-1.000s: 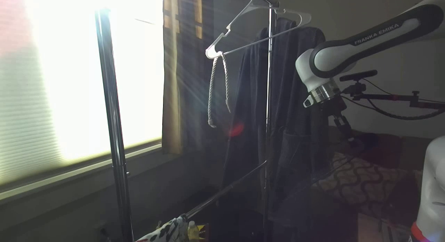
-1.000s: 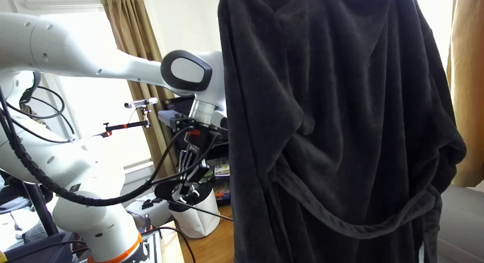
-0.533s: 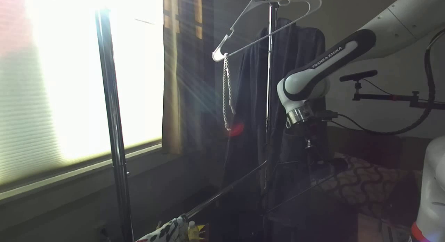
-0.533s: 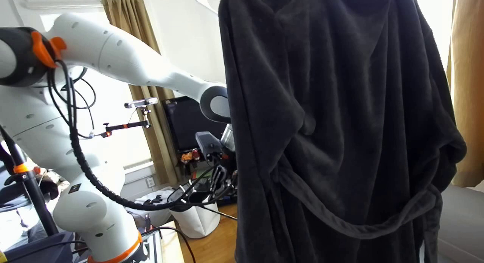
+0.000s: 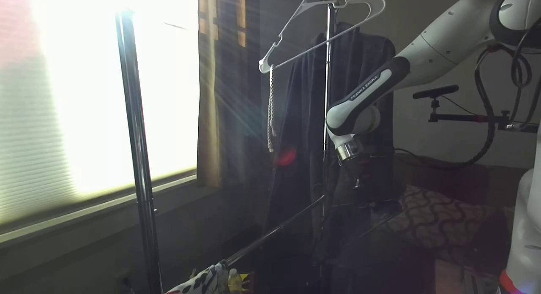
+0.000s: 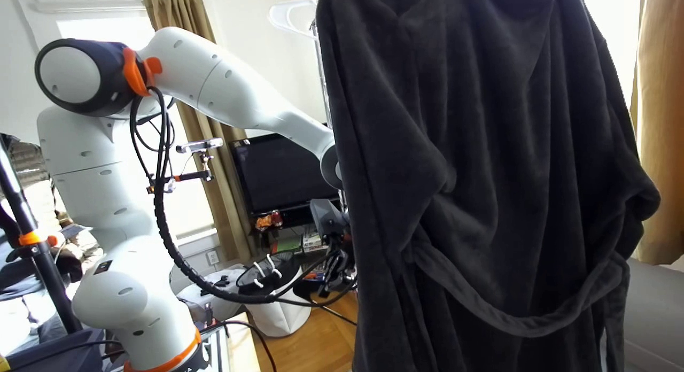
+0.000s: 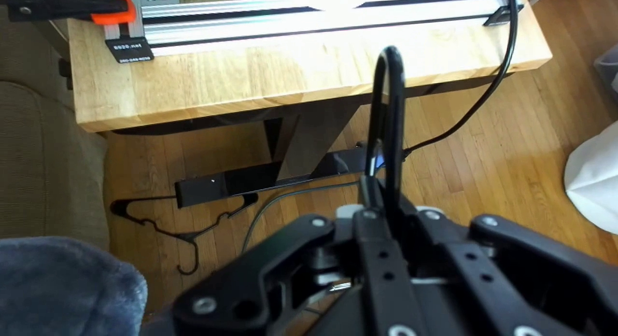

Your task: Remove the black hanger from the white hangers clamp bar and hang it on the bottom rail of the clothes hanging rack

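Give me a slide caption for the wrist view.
Jaws closed on a black hanger, with another hanger lying on the floor below.

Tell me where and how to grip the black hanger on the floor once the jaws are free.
I'd come from above, closing the jaws across the neck of the floor hanger: in the wrist view it seems to lie flat, neck and hook clear of the table foot, which hides part of its bar.

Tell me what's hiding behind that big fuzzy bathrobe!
In an exterior view, parts of the white hanger, the Franka robot arm and the television show past the edge of the dark bathrobe. There, it covers part of each, and I can't see anything fully behind it.
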Available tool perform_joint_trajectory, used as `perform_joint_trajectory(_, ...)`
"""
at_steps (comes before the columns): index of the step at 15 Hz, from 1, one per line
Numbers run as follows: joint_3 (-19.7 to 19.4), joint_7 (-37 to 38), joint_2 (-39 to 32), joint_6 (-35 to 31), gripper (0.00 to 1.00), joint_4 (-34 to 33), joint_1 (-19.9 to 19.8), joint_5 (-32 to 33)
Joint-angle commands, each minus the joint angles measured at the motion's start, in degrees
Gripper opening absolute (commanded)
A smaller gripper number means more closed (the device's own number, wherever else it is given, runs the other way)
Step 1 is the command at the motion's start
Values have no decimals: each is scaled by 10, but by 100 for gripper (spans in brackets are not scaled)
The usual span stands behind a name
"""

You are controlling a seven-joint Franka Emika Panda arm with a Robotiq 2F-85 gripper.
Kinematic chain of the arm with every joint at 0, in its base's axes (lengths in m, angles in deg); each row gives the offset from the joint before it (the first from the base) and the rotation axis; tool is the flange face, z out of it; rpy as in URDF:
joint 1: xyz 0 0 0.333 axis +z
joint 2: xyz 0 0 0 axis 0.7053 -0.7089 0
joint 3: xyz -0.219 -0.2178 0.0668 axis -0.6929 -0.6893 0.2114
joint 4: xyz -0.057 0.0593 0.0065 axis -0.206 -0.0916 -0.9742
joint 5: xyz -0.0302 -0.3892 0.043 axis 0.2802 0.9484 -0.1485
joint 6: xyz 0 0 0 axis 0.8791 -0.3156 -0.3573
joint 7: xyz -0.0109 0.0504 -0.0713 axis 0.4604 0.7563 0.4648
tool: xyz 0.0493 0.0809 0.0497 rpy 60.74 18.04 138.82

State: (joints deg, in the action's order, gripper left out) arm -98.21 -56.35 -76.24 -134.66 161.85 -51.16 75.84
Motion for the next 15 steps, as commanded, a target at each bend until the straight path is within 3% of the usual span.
perform_joint_trajectory(1, 15, 23, -14, -40, 1, -14, -11, 2)
perform_joint_trajectory(4, 18, 56, -40, -74, 1, -32, -11, 21)
perform_joint_trajectory(7, 24, 94, -85, -63, 1, -54, -7, 60)
perform_joint_trajectory(11, 27, 100, -127, -59, 1, -69, -8, 108)
perform_joint_trajectory(15, 34, 89, -146, -64, 1, -87, -6, 117)
